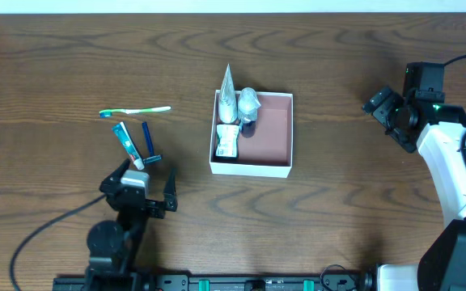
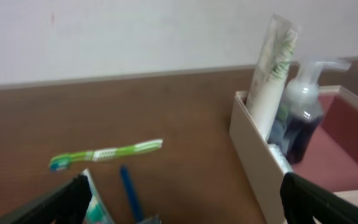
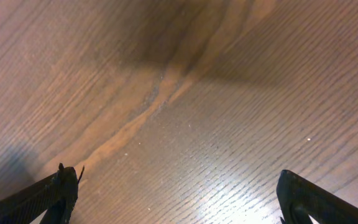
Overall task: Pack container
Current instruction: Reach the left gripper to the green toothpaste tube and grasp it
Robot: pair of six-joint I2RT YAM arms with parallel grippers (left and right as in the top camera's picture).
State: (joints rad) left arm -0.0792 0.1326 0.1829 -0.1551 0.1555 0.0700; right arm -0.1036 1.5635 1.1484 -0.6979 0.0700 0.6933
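Overhead top-down, left wrist low, sharing container (image 1: 269,129)

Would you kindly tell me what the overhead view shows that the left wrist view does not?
Only overhead: the right arm, far to the side of the box, and the box's whole floor. Only left wrist: a pale wall in the background, and the pump bottle seen side-on with dark contents. Both: the toothbrush, blue stick and toothpaste lying outside the box, and the tall tube inside it.

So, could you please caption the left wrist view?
Open left gripper facing a green toothbrush and the partly packed container.
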